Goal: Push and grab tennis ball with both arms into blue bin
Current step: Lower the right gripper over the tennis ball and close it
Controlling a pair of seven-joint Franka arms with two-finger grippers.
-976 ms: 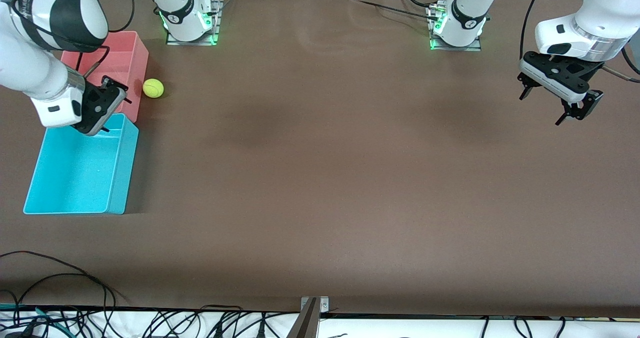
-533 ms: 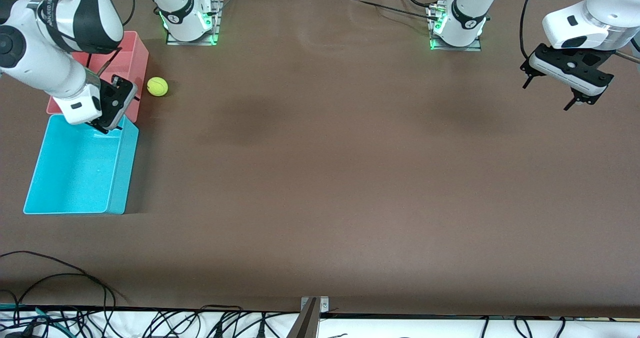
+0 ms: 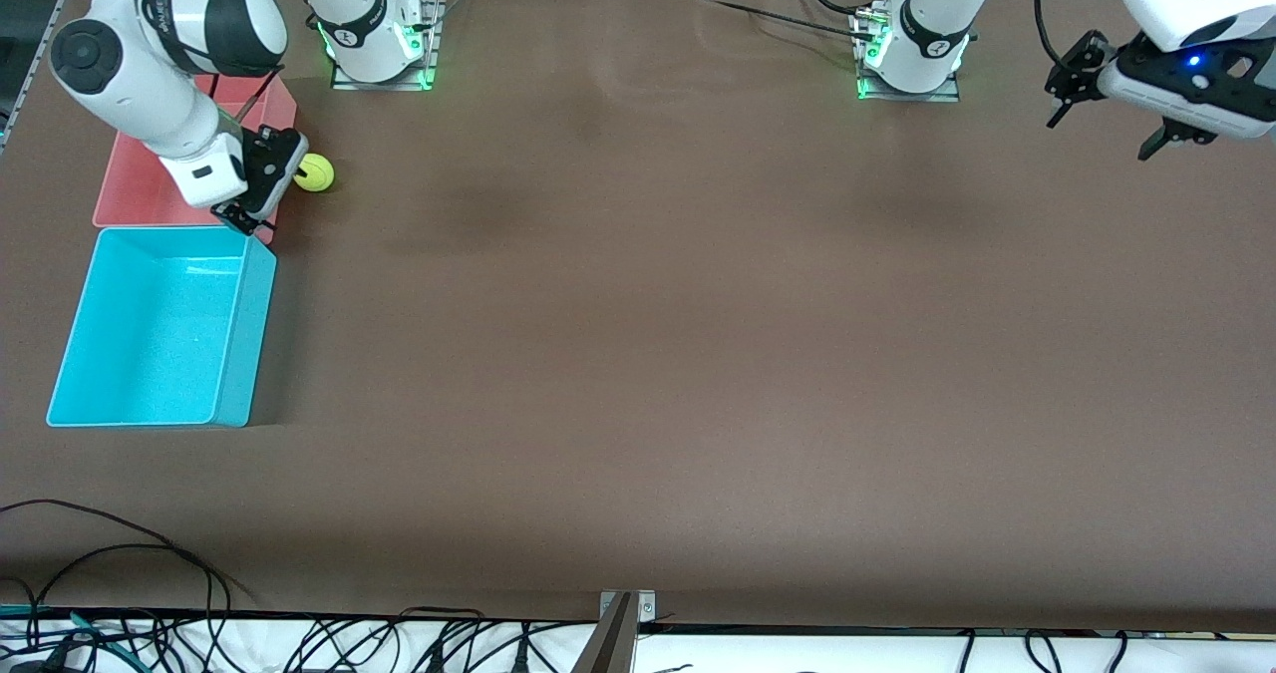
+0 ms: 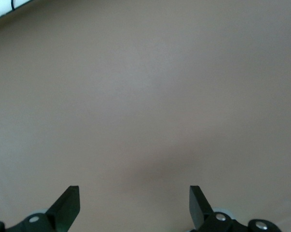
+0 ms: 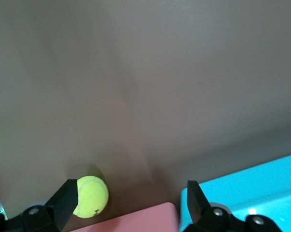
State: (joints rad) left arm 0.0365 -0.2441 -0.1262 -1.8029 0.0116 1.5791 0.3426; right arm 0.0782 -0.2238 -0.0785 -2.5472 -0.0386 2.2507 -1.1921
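The right gripper [image 3: 261,186], jaws wide and empty, has shifted off the blue bin [image 3: 231,329] toward the tennis ball [image 3: 316,172] (ungrasped); the left gripper [image 3: 1116,115], open, retreats to the table's corner.

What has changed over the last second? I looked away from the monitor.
The right pincer moved from over the blue bin to over the pink bin's corner beside the tennis ball, which rolled slightly toward the left arm's end. The left pincer rose and drew back. Both remain open; bins unmoved.
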